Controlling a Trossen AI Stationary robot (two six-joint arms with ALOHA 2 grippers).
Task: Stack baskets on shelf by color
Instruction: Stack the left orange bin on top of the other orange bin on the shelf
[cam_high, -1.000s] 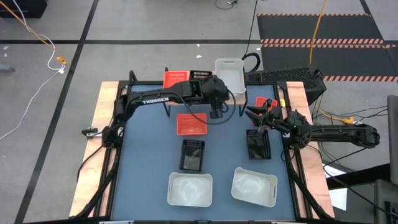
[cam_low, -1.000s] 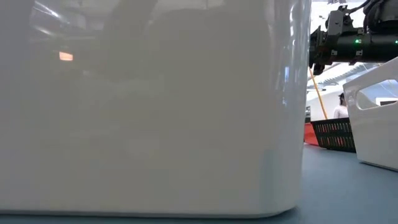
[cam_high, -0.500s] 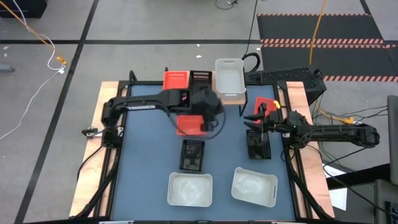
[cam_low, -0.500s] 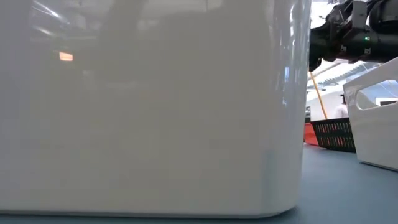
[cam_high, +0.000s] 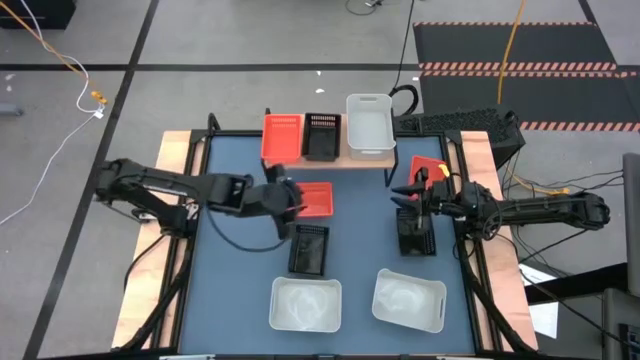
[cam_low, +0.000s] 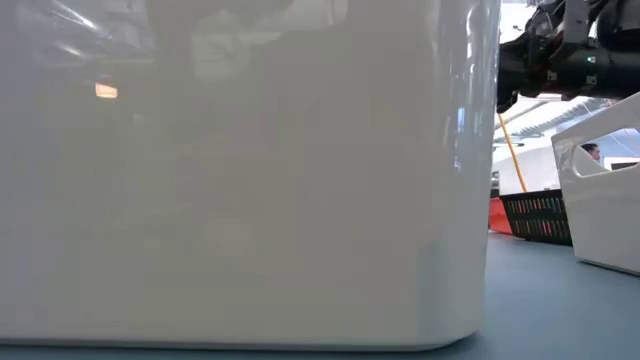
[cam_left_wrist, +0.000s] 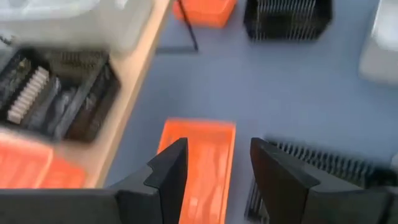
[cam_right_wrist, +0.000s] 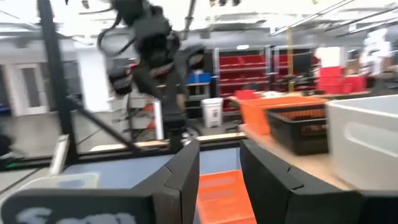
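High view, items on record. Shelf (cam_high: 375, 158): at the far edge of the blue table (cam_high: 230, 270), bearing a red basket (cam_high: 282, 135), a black slotted basket (cam_high: 321, 136) and a white basket (cam_high: 368, 124) side by side. Loose red basket (cam_high: 313, 199): on the table just in front of the shelf. Left gripper (cam_high: 290, 208): a second ago up by the shelf beside the black basket there, now drawn back to the loose red basket's left edge; the left wrist view shows its fingers (cam_left_wrist: 169, 167) parted, empty, above that basket (cam_left_wrist: 200, 163). Black baskets on the table: one (cam_high: 309, 248) centre, another (cam_high: 416, 234) to the right. Right gripper (cam_high: 410, 193): above the right-hand black basket, barely shifted; fingers (cam_right_wrist: 186, 167) apart, nothing held. Third red basket (cam_high: 428, 168): beside the right arm, partly hidden. Two white baskets (cam_high: 306, 303) (cam_high: 408, 299): near edge, unmoved. Low view: filled by a white basket's wall (cam_low: 240, 170).
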